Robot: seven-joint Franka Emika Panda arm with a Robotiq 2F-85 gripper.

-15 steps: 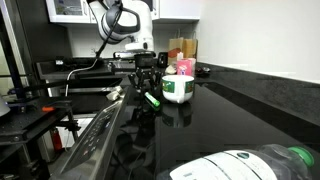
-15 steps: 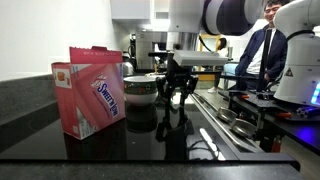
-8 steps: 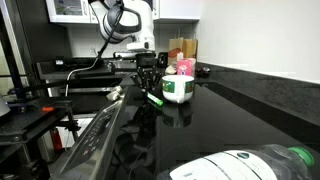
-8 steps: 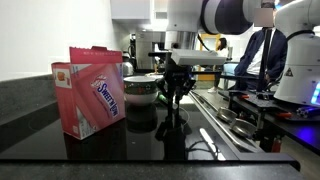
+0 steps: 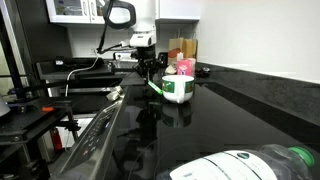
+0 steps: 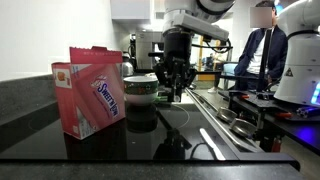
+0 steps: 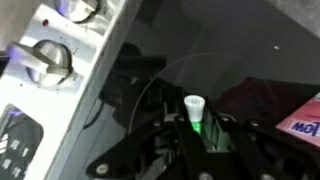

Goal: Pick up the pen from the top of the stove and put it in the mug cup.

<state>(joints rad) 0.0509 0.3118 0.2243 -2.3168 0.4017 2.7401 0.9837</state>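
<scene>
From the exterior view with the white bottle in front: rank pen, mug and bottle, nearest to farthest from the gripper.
1. Pen, held in the gripper.
2. Mug, just beside the gripper.
3. White bottle, far off in the foreground.

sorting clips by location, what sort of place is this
Most likely a kitchen, perhaps a test or lab one: a glossy black glass stove with control knobs along its steel edge, a white mug, and a man in a suit standing behind.
</scene>
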